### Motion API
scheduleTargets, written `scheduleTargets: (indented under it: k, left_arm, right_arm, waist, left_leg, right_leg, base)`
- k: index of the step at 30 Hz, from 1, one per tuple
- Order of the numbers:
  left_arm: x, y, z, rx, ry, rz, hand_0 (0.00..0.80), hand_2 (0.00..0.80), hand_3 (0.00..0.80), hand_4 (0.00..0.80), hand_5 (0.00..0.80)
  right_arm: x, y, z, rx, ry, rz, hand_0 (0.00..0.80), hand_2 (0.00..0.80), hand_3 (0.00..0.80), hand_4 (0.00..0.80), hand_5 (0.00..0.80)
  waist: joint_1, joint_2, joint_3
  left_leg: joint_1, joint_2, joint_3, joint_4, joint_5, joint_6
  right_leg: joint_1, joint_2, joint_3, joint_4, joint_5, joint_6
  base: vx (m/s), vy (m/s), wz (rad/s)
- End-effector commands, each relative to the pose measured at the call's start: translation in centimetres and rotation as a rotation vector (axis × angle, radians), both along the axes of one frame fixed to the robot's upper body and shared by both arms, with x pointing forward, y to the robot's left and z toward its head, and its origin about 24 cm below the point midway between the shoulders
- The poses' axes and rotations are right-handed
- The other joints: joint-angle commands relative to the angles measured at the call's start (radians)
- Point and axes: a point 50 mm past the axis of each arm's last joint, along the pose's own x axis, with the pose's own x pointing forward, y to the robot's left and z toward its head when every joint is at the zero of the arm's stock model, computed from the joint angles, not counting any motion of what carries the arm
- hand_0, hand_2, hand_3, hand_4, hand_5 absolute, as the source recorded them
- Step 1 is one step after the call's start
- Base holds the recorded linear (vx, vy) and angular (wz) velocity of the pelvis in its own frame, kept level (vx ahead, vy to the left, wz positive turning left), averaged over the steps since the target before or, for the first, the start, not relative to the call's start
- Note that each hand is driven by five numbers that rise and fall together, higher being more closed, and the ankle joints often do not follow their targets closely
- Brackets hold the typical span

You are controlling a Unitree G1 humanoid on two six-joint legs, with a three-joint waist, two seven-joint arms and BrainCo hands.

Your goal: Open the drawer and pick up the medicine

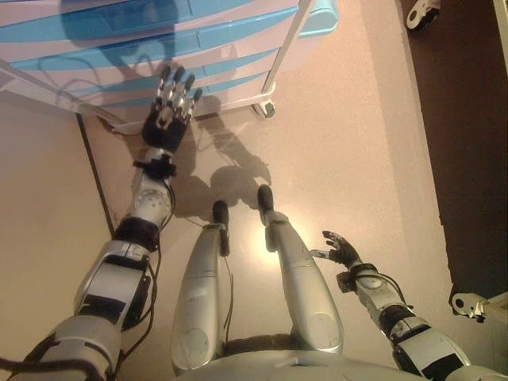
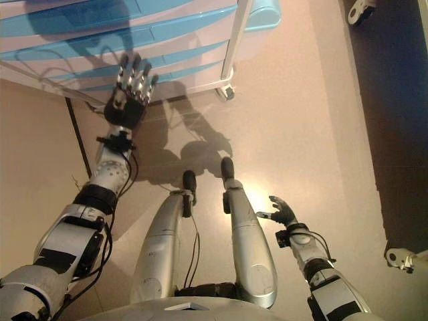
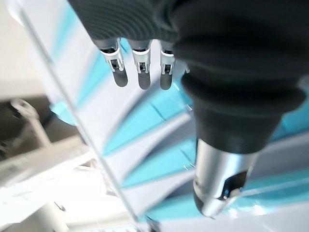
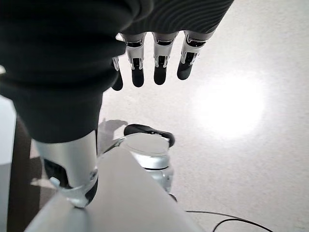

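A drawer unit [image 1: 198, 48] with white drawers and light-blue fronts stands on castors ahead of me; it also shows in the left wrist view [image 3: 159, 140]. All its drawers look closed. No medicine shows in any view. My left hand [image 1: 168, 111] reaches forward with fingers straight, its fingertips close to the lower drawers; contact is unclear. My right hand [image 1: 343, 249] hangs low at my right side, fingers relaxed and empty, and shows in the right wrist view [image 4: 154, 63] over bare floor.
A white frame post [image 1: 287, 44] runs down the unit's right side to a castor [image 1: 267, 108]. A dark floor area [image 1: 468, 135] lies to the right with another castor [image 1: 422, 13] at its top. A white fitting [image 1: 475, 305] stands at the lower right.
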Motion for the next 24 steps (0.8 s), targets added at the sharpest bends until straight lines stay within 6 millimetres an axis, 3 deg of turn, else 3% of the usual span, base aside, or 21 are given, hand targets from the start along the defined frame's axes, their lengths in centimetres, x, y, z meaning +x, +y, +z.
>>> scheduleTargets:
  k: [1, 7, 15, 18, 24]
  left_arm:
    - [-0.7, -0.2, 3.4, -0.079, -0.181, -0.075, 0.0, 0.0, 0.0, 0.0, 0.0]
    - [-0.9, -0.2, 5.3, -0.174, -0.268, -0.109, 0.0, 0.0, 0.0, 0.0, 0.0]
    - [-0.3, 1.2, 6.4, -0.179, -0.237, -0.041, 0.0, 0.0, 0.0, 0.0, 0.0]
    - [0.1, 1.2, 5.7, -0.161, -0.171, -0.034, 0.0, 0.0, 0.0, 0.0, 0.0]
    - [0.7, 1.2, 1.6, -0.083, 0.041, -0.02, 0.0, 0.0, 0.0, 0.0, 0.0]
  right_arm:
    - [-2.2, -0.5, -0.9, -0.012, 0.032, 0.02, 0.0, 0.0, 0.0, 0.0, 0.0]
    - [-2.2, -0.1, -1.1, -0.006, 0.035, 0.025, 0.0, 0.0, 0.0, 0.0, 0.0]
    - [-2.3, 0.4, -1.1, 0.002, 0.033, 0.03, 0.0, 0.0, 0.0, 0.0, 0.0]
    - [-2.3, 0.2, -1.1, 0.002, 0.031, 0.028, 0.0, 0.0, 0.0, 0.0, 0.0]
    - [-1.9, 0.2, -0.8, 0.003, 0.017, 0.018, 0.0, 0.0, 0.0, 0.0, 0.0]
  waist:
    - [0.01, 0.004, -0.032]
    - [0.014, 0.0, -0.032]
    - [0.012, -0.009, -0.032]
    - [0.011, -0.008, -0.032]
    - [0.014, -0.002, -0.032]
  left_leg:
    - [0.084, -0.042, 0.053, -0.189, 0.028, 0.024]
    - [0.098, -0.042, 0.049, -0.209, 0.033, 0.018]
    - [0.104, -0.038, 0.044, -0.216, 0.035, 0.011]
    - [0.105, -0.039, 0.041, -0.217, 0.036, 0.008]
    - [0.108, -0.042, 0.041, -0.226, 0.043, 0.007]
  right_leg:
    - [0.056, 0.061, -0.018, -0.013, -0.018, -0.028]
    - [0.073, 0.059, -0.025, -0.028, -0.024, -0.033]
    - [0.083, 0.061, -0.029, -0.028, -0.035, -0.039]
    - [0.084, 0.059, -0.032, -0.027, -0.038, -0.041]
    - [0.084, 0.055, -0.04, -0.029, -0.041, -0.04]
  base:
    - [0.037, -0.032, 0.04]
    - [0.024, -0.028, 0.02]
    - [0.013, -0.018, 0.01]
    - [0.003, -0.002, 0.01]
    - [0.001, -0.002, 0.01]
